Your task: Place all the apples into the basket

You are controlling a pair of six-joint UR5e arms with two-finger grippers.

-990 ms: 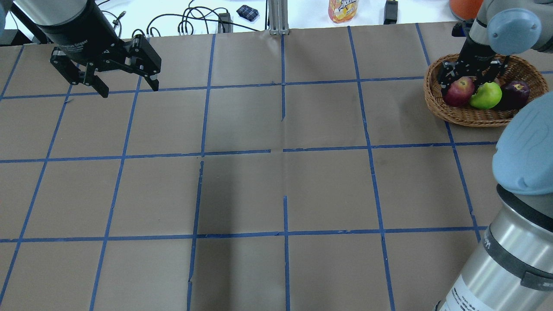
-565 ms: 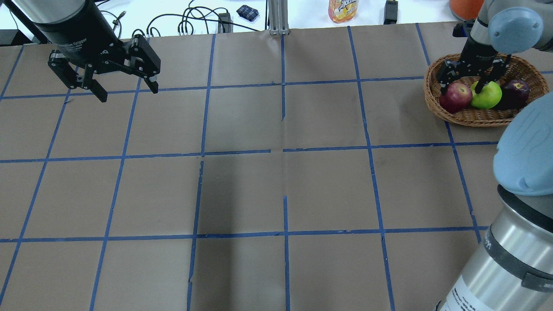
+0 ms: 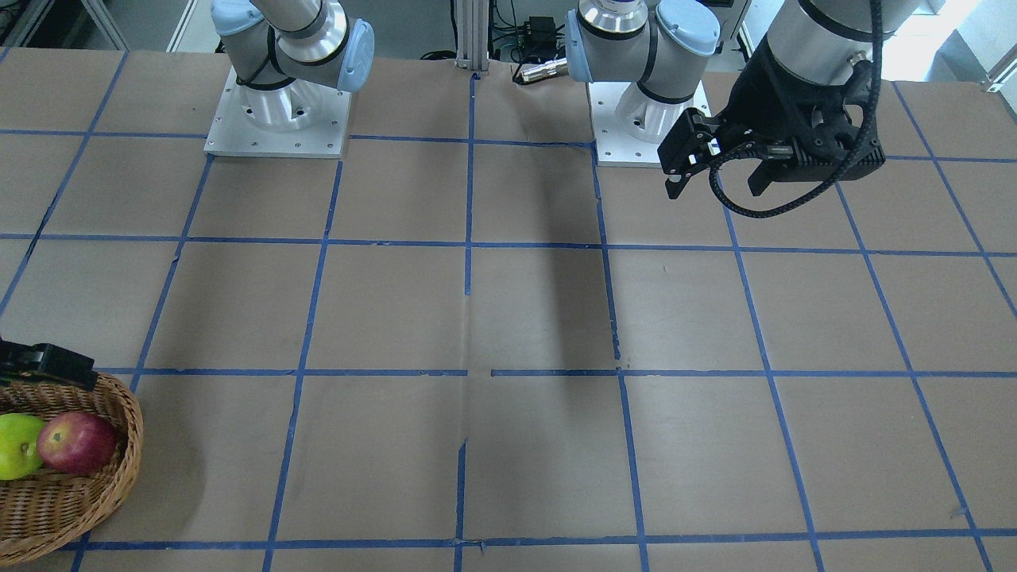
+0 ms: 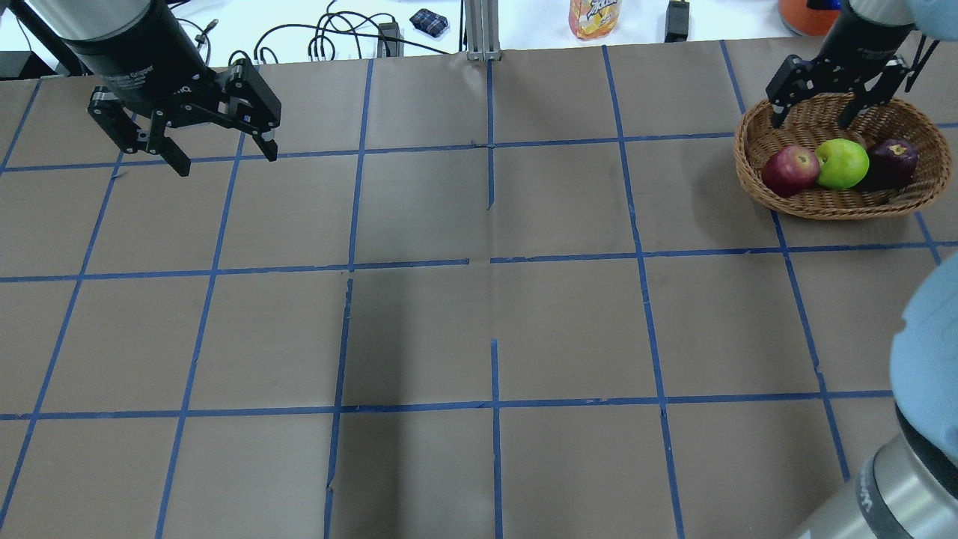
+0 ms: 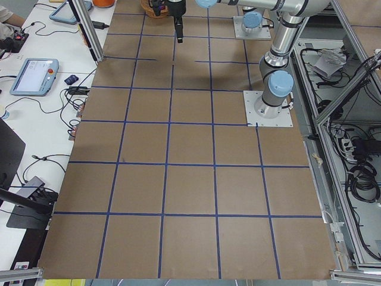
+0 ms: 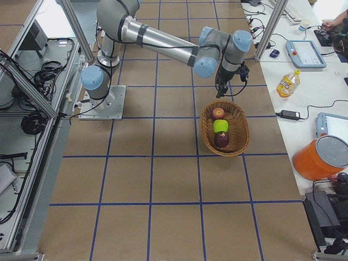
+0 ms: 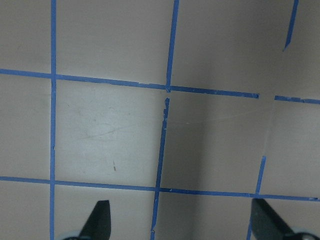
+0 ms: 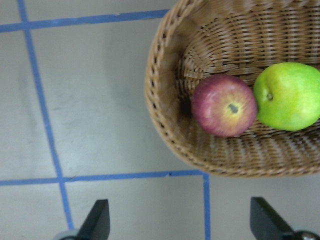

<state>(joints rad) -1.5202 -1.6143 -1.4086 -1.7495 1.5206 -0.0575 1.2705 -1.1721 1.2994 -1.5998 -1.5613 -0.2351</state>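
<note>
The wicker basket (image 4: pixel 748 176) sits at the table's far right. It holds the red apple (image 4: pixel 789 171), the yellow-green apple (image 4: pixel 842 163) and the dark maroon apple (image 4: pixel 888 163) in a row. My right gripper (image 4: pixel 812 120) is open and empty, raised above the basket's far rim. Its wrist view shows the red apple (image 8: pixel 224 105) and the green apple (image 8: pixel 287 96) inside the basket (image 8: pixel 165 100). My left gripper (image 4: pixel 224 161) is open and empty above the table's far left, with only taped paper below it (image 7: pixel 182 220).
Behind the table's far edge stand a juice bottle (image 4: pixel 593 16), a metal post (image 4: pixel 483 30), cables (image 4: pixel 329 37) and an orange container (image 4: pixel 804 13). The two arm bases (image 3: pixel 278 111) (image 3: pixel 643 119) are bolted at the robot's side. Blue tape lines grid the brown table cover.
My right gripper has lifted up and back out of the basket, away from the red apple, which stays in the basket. The left gripper has barely moved.
</note>
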